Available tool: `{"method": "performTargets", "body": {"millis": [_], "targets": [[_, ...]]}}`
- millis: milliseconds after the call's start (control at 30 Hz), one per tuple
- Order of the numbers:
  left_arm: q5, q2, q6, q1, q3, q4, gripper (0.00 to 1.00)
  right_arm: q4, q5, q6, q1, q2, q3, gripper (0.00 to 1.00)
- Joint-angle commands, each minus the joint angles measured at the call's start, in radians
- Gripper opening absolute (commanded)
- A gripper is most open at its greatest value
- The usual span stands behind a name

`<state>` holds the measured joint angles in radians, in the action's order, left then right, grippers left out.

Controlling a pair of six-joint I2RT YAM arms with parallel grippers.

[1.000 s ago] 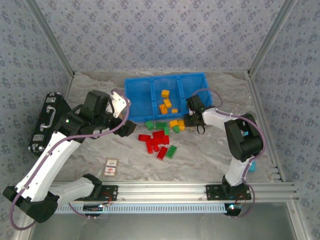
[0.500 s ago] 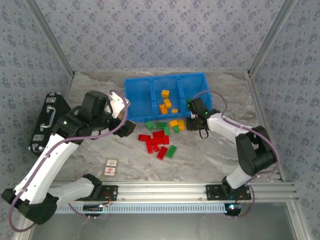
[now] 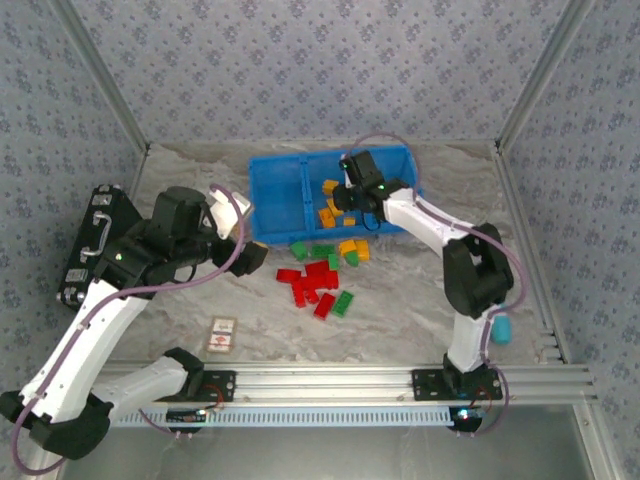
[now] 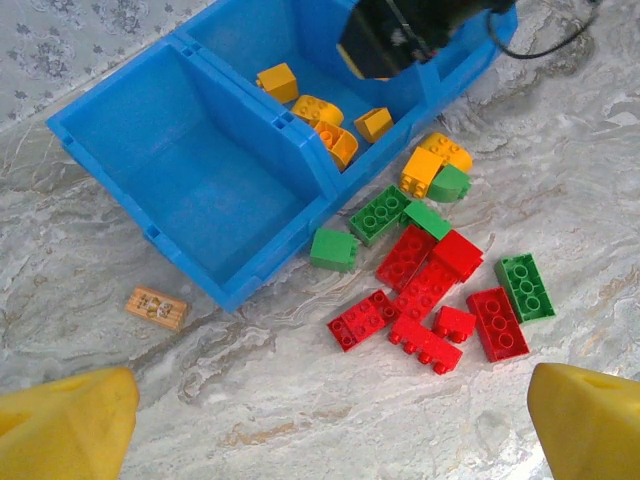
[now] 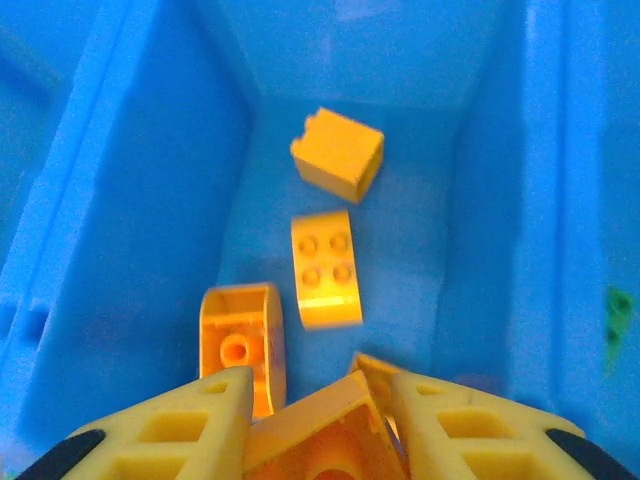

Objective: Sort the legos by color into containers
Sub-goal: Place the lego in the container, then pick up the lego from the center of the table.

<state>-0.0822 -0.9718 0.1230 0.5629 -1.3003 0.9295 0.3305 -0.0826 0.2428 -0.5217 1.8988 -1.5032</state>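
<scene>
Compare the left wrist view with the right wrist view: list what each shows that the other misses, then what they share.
Left wrist view: red legos and green legos loose on the marble table, a tan tile beside the blue bin, the bin's bare end compartment, and the left end effector, open.
Right wrist view: the right end effector clamped on an orange brick over the middle compartment.
Shared: the middle compartment and its loose orange legos.
</scene>
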Motion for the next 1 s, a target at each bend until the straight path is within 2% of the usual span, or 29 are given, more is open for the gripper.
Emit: {"method": "performTargets", "body": {"millis": [0,133,267,400,633,867,967], "targets": [[-0.005,0.019,0.009,-0.006,-0.01,-0.012,1.0,-0.014,0.008,-0.017,0.017,0.081,-0.1,0.37],[0.001,0.037,0.0,-0.006,-0.007,-0.005,1.0,0.007,0.015,-0.037,0.026,0.119,-0.159,0.48],[0.004,0.05,-0.014,-0.006,0.001,0.0,1.0,0.015,0.018,-0.052,0.024,0.069,-0.121,0.55],[0.009,0.054,-0.013,-0.006,-0.003,0.005,1.0,0.041,-0.012,-0.064,0.006,-0.048,0.005,0.59],[0.014,0.062,0.005,-0.006,-0.024,0.018,1.0,0.085,-0.043,-0.032,-0.068,-0.261,0.29,0.58],[0.005,0.063,-0.018,-0.006,-0.002,-0.004,1.0,0.065,-0.064,0.069,-0.113,-0.298,0.462,0.62],[-0.021,0.069,-0.019,-0.006,0.016,-0.025,1.0,0.04,-0.077,0.087,-0.119,-0.29,0.494,0.69]]}}
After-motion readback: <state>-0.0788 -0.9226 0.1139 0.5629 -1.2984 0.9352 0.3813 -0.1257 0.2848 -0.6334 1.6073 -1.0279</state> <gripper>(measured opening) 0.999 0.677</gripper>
